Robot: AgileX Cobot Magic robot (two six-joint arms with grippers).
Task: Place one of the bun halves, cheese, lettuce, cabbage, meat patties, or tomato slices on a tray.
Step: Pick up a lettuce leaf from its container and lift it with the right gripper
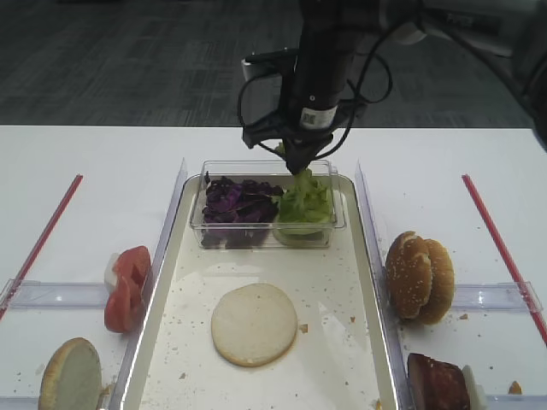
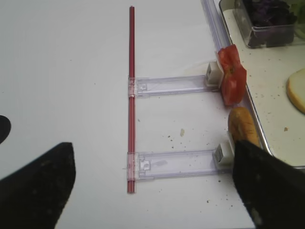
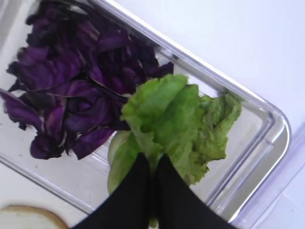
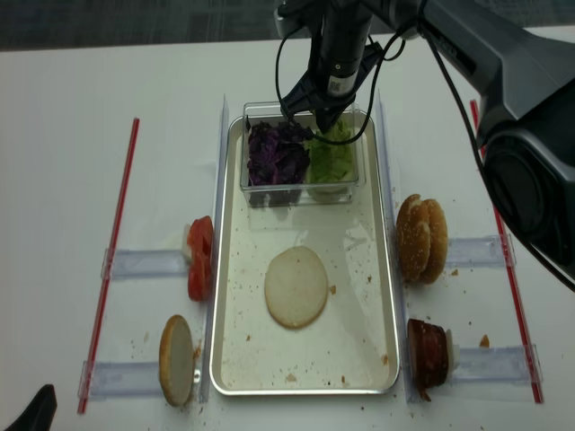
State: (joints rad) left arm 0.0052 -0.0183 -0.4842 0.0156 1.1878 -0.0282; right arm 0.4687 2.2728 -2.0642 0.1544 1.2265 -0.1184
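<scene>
Right gripper (image 3: pixel 151 164) pinches one lettuce (image 3: pixel 174 121) leaf beside one cabbage (image 3: pixel 76 81) heap

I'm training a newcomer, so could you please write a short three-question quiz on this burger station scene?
1. True or false: the right gripper is shut on the lettuce.
2. What lies beside the lettuce in the tub? A) cabbage B) tomato C) patty
3. Which item lies on the tray floor outside the tub?

Key: 1 true; 2 A; 3 a pale bun half.

Right end effector (image 4: pixel 325 120) pinches lettuce (image 4: pixel 330 153); tray (image 4: pixel 386 269) below
</scene>
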